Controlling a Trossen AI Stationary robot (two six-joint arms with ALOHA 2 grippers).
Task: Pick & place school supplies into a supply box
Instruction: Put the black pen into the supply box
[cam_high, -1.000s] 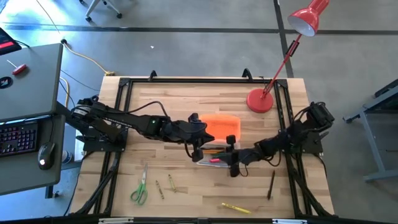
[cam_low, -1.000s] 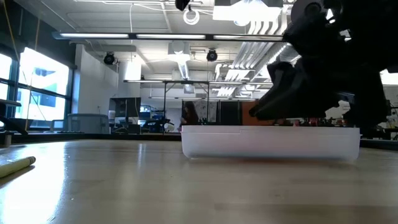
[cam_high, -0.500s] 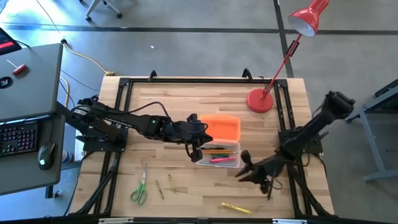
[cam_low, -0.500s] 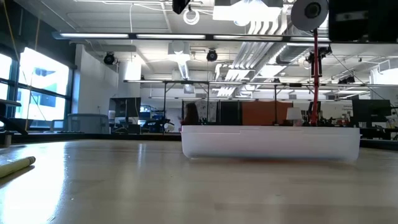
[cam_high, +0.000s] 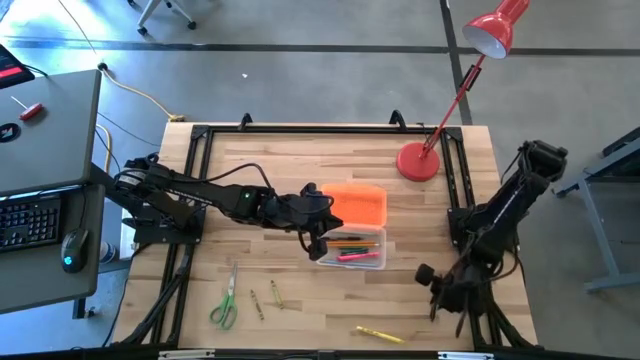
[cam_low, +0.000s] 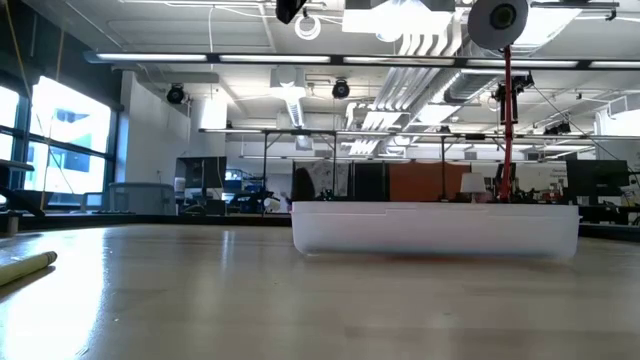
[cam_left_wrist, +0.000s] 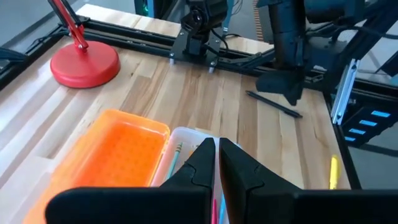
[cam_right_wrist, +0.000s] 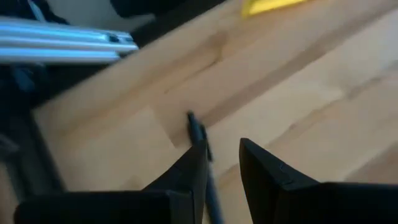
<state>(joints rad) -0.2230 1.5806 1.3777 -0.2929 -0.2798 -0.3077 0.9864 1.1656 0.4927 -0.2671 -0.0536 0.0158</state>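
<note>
Right jaws (cam_right_wrist: 222, 163): standing slightly parted, gripping nothing; straddling the dark pen (cam_right_wrist: 199, 134) on the bench, fingers not yet touching it.
Right arm position: hanging over the bench's right front area, gripper (cam_high: 437, 285) directly above the dark pen (cam_left_wrist: 273, 103).
Left jaws (cam_left_wrist: 217, 163): nearly closed, only a thin slit showing; nothing visible between the fingers.
Left arm position: reaching from the left, gripper (cam_high: 318, 243) parked at the left end of the supply box (cam_high: 352, 246).
Change noted: right arm having swung away from the supply box a second ago, now sitting over the dark pen; left arm unchanged.
Meaning for task: one delivery apparently finished, next pickup being lined up.
Supply box: lying mid-bench, clear tray (cam_low: 435, 228) open, orange lid (cam_high: 357, 205) folded back on the far side; several coloured pencils and pens (cam_high: 350, 245) already lying inside.
Supplies remaining outside: green-handled scissors (cam_high: 226, 301) at front left; two short pencils (cam_high: 266, 297) just beside them; yellow pen (cam_high: 380, 334) near the front edge; dark pen under the right gripper.
Other items: red lamp (cam_high: 418, 162) standing at the bench's far right, well apart from the work.
Next move, judged: lowering and closing on the dark pen; thin shaft lying flat on wood, likely prone to slipping or rolling.
</note>
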